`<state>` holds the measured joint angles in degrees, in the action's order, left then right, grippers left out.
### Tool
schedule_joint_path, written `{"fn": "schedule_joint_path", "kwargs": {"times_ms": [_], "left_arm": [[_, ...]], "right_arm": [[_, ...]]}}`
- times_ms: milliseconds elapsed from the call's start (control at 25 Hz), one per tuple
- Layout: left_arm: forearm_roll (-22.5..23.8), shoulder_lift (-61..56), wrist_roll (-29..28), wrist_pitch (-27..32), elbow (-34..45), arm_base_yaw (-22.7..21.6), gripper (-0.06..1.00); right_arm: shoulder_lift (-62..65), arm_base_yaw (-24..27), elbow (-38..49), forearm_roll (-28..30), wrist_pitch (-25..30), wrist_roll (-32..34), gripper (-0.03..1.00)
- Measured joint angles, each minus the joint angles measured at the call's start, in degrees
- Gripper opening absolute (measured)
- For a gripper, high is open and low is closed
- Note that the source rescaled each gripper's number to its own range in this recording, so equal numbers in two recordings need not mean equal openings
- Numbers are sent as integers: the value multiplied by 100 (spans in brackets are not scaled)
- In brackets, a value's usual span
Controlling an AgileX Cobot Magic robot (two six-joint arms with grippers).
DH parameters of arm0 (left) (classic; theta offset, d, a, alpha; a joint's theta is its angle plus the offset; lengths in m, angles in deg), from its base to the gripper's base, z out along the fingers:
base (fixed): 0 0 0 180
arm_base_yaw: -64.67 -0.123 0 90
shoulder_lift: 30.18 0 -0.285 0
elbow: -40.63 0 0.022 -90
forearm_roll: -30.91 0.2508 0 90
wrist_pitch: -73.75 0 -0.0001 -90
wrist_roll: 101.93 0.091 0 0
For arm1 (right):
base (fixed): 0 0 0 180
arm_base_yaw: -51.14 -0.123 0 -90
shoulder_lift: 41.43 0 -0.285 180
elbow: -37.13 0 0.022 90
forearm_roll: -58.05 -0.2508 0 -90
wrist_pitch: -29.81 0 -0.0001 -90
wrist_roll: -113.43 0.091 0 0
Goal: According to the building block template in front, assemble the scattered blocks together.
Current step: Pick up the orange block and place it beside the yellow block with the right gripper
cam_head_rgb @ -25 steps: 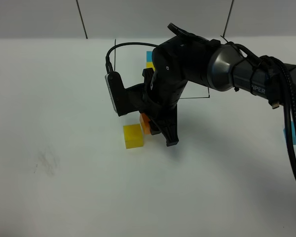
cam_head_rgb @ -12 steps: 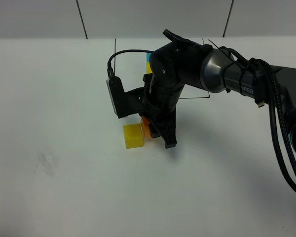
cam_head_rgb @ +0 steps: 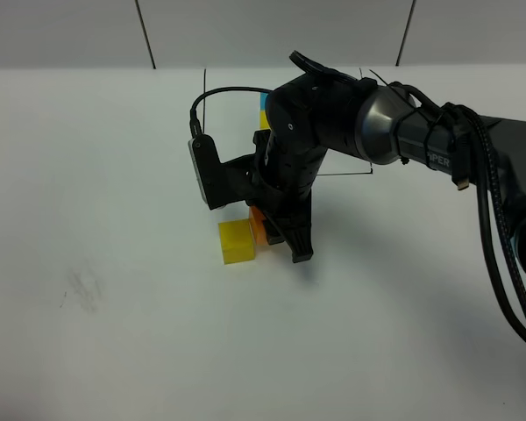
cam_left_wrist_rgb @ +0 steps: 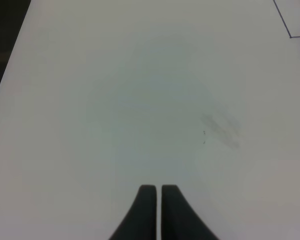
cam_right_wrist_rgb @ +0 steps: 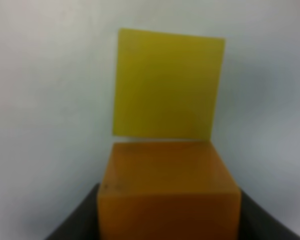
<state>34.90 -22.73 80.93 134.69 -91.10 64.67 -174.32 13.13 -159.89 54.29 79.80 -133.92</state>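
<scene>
Clamping the orange cube (cam_right_wrist_rgb: 167,192), the right gripper (cam_head_rgb: 279,235) has the yellow cube (cam_right_wrist_rgb: 167,82) just ahead; the left gripper (cam_left_wrist_rgb: 156,210) is closed, empty.

The right gripper (cam_right_wrist_rgb: 169,220) is holding the orange cube (cam_right_wrist_rgb: 167,190), and the yellow cube (cam_right_wrist_rgb: 167,82) is sitting just beside it.

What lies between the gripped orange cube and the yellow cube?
Nothing: in the right wrist view the small orange cube sits right beside the small yellow cube.
</scene>
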Motion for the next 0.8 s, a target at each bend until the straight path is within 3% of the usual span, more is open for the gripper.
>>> {"fn": "schedule_joint_path", "kwargs": {"times_ms": [800], "left_arm": [[0,0,0,0,0,0,0]], "right_arm": [[-369,0,-6,-25,-225,-21,50]]}}
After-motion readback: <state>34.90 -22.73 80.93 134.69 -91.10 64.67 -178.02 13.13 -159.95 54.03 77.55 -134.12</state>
